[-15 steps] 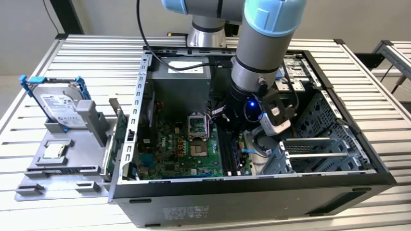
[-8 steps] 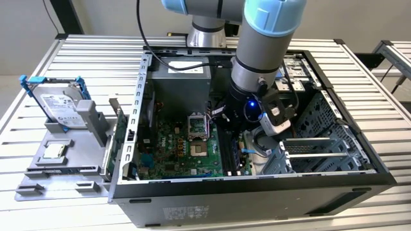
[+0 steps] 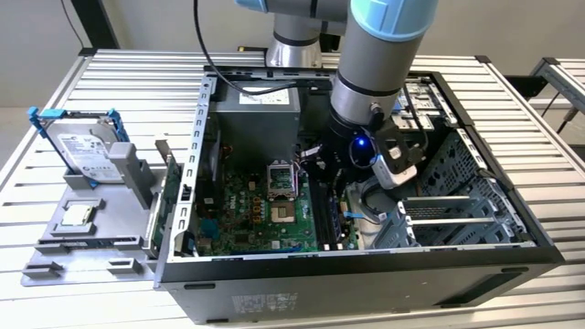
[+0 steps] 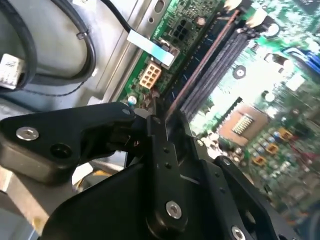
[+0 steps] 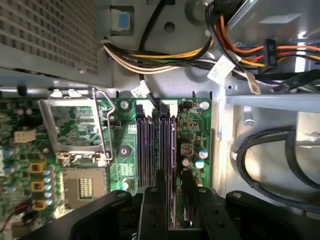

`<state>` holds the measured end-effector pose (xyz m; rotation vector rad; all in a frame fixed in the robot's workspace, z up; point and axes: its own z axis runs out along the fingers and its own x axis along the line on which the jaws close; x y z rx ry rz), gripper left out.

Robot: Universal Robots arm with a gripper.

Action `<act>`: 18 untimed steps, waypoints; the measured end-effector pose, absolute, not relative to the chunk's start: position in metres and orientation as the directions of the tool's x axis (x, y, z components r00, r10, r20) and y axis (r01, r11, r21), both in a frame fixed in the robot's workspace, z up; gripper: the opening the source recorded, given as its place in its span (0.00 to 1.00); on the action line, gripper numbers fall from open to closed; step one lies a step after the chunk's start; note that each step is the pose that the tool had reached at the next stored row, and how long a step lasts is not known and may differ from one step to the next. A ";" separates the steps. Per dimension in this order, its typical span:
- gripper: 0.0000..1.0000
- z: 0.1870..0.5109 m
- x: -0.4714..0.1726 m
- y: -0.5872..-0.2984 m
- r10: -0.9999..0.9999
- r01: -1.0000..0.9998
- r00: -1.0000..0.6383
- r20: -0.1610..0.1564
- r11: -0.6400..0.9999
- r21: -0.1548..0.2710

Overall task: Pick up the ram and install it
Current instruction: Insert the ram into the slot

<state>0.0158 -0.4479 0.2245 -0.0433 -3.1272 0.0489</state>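
The ram (image 5: 171, 150) is a thin dark stick standing on edge along the black memory slots (image 5: 147, 145) of the green motherboard (image 3: 246, 219). In the second wrist view the ram (image 4: 210, 55) runs as a narrow brown edge straight into the black fingers. My gripper (image 5: 172, 180) is shut on the ram's near end, one finger on each flat side. In the exterior view the gripper (image 3: 343, 171) reaches deep inside the open computer case (image 3: 366, 274), over the slots. The ram's lower edge is hidden among the slots, so I cannot tell whether it is seated.
A processor socket (image 5: 75, 132) lies beside the slots. Bundled cables (image 5: 165, 55) and black leads (image 5: 270, 165) crowd the case, with a metal drive cage (image 3: 457, 205) close to the wrist. Outside, a grey tray (image 3: 55, 264) carries a silver hard drive (image 3: 87, 147) and a small square chip (image 3: 81, 214).
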 end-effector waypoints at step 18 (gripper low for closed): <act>0.00 0.244 0.016 -0.448 0.028 0.027 -0.999 0.016 0.999 -0.031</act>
